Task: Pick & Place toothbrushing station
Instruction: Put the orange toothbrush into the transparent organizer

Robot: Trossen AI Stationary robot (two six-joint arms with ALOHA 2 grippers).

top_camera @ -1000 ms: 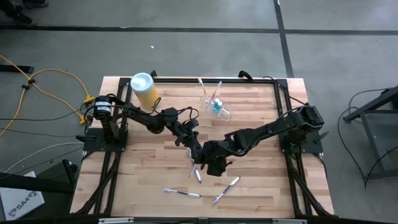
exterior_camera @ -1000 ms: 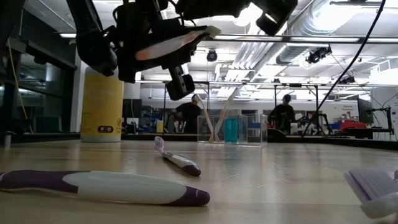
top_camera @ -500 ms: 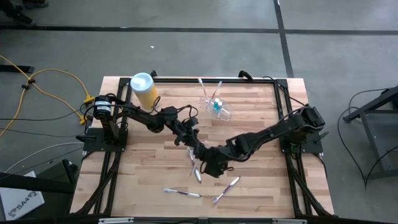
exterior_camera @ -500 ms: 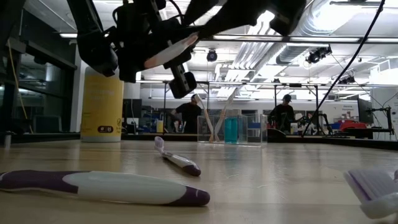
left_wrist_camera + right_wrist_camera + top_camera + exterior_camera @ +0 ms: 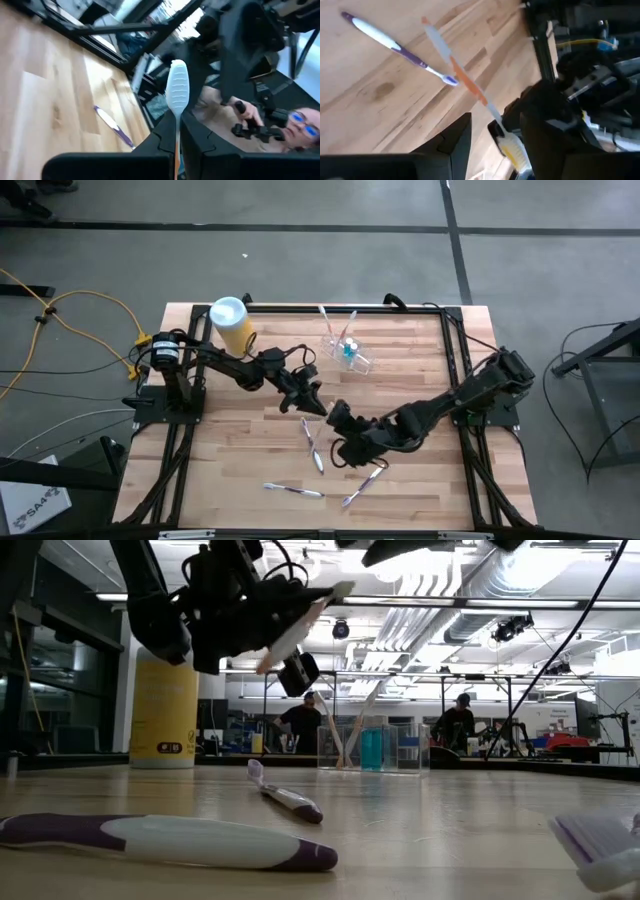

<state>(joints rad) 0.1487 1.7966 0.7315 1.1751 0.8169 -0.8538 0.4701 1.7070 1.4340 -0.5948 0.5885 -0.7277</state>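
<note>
The left gripper [image 5: 312,406] sits above the middle of the bench [image 5: 420,480], clamped tight on an orange-and-white toothbrush [image 5: 295,625]. In the left wrist view the bristle head of that toothbrush [image 5: 177,92] sticks straight out between the two dark fingers [image 5: 165,137], and in the low view it's well clear of the wood, tilted. In the right wrist view the same brush [image 5: 462,80] crosses the frame at a slant, with the other arm's gripper holding its lower end.

The right gripper [image 5: 342,420] is just beside the left one, toward the bench's right side, with its fingers [image 5: 457,137] spread apart and nothing between them.

The toothbrushing station [image 5: 346,348], a clear plastic holder, stands near the far edge of the bench, a bit right of centre, well apart from both grippers. A couple of brushes lean in it, plus something blue. The yellow canister [image 5: 233,328] with the pale lid sits at the far left corner.

Loose on the wood: a purple-and-white toothbrush [image 5: 313,444] just near-side of the grippers, another [image 5: 293,490] by the near edge, and a third [image 5: 363,484] right of that one, close to the right gripper.
</note>
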